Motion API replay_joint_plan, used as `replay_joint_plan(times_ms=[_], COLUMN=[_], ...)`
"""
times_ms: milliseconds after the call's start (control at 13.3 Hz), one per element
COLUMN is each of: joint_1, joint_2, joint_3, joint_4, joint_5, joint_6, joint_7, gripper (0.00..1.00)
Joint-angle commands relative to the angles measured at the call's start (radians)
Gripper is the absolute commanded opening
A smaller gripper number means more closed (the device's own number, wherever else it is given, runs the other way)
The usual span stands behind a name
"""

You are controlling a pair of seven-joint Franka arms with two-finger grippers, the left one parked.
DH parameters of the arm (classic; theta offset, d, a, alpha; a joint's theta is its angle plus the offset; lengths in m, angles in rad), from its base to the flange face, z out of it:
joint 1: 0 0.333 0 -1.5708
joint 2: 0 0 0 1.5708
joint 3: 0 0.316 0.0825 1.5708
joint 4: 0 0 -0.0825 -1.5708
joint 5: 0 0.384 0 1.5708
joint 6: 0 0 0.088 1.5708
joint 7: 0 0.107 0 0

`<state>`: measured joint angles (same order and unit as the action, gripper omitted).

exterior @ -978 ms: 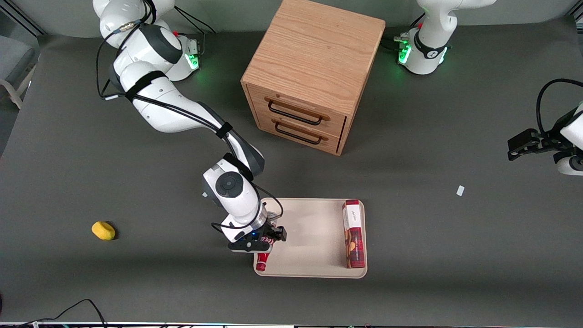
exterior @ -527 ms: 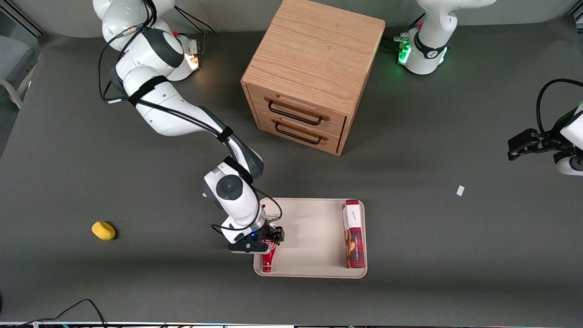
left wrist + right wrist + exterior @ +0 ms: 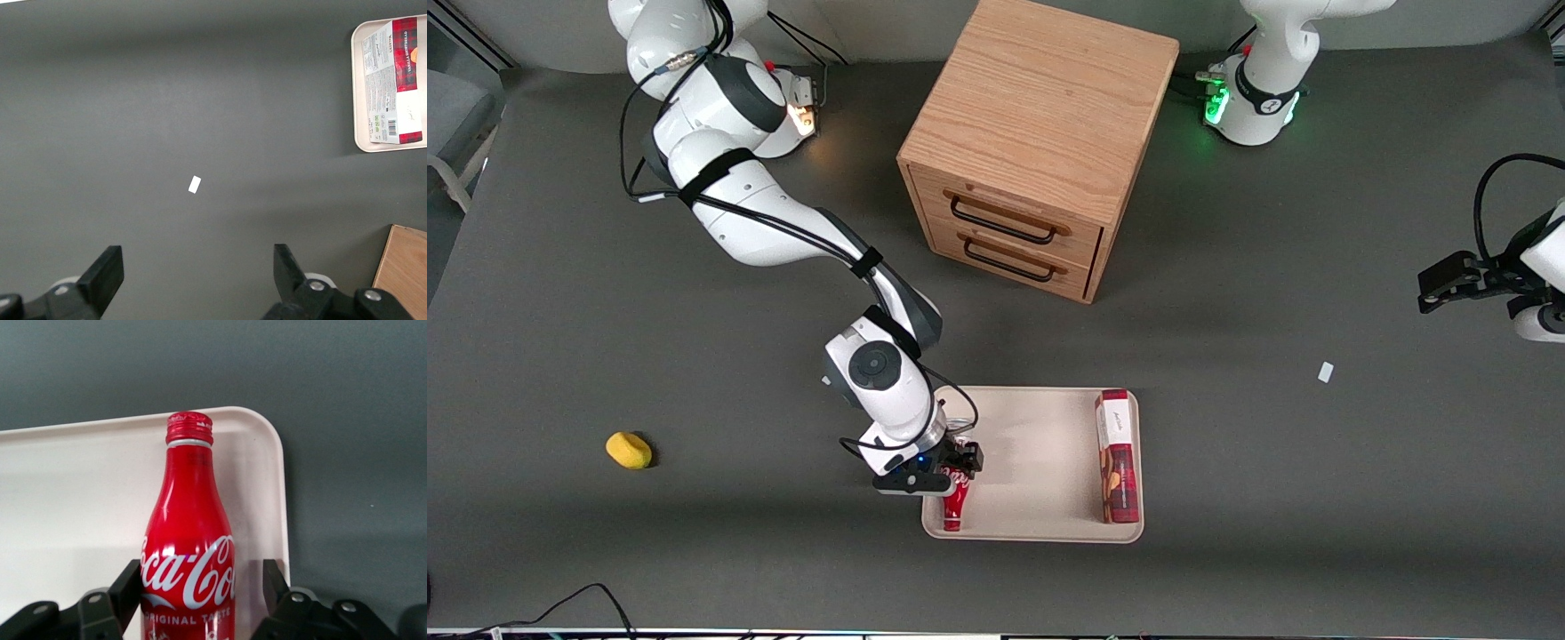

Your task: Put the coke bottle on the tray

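- The claw [image 3: 953,468] sits over the tray [image 3: 1040,524] edge nearest the working arm, fingers spread beside the coke bottle [image 3: 189,547].
- Lift straight up, avoiding nudging it.

Coke bottle [image 3: 955,507] [image 3: 190,547]: slim, red, white script logo, red screw cap above a thin white ring, tapered neck. Lies flat on the tray, cap toward the front camera, close to the tray's rim at the working arm's end. Pincer [image 3: 953,464] [image 3: 200,587] straddles its body, a gap at one finger only.

Tray [image 3: 1040,524] [image 3: 267,453] [image 3: 358,80]: flat cream rectangle, rounded corners, low rim, on the dark worktop.
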<state>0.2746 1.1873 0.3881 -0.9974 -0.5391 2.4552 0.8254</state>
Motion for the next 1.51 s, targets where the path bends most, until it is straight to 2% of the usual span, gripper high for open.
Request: replay_joint_plan(times_ms=[0,527,602,978,1054,1129,1280,1355,1430], joint_1=[0.012,-0.017,-0.040,-0.268,-0.300,-0.320,-0.325,-0.319,-0.325], joint_2=[0.009,-0.082,-0.131,-0.539,-0.625,-0.706,-0.843,-0.901,-0.958], joint_3=[-0.003,-0.003,-0.003,0.014,0.014,0.011,-0.038,-0.085,-0.104], joint_4=[0.039,-0.009,-0.062,-0.511,-0.602,-0.674,-0.710,-0.715,-0.742], joint_5=[-0.022,-0.027,-0.027,0.013,0.046,0.135,0.397,0.471,0.499], joint_6=[0.004,-0.013,-0.013,-0.028,-0.036,-0.063,-0.241,-0.325,-0.378], joint_7=[-0.008,-0.025,-0.040,-0.054,-0.055,-0.086,-0.300,-0.372,-0.412], gripper=[1.00,1.00,1.00,1.00,1.00,1.00,1.00,1.00,1.00])
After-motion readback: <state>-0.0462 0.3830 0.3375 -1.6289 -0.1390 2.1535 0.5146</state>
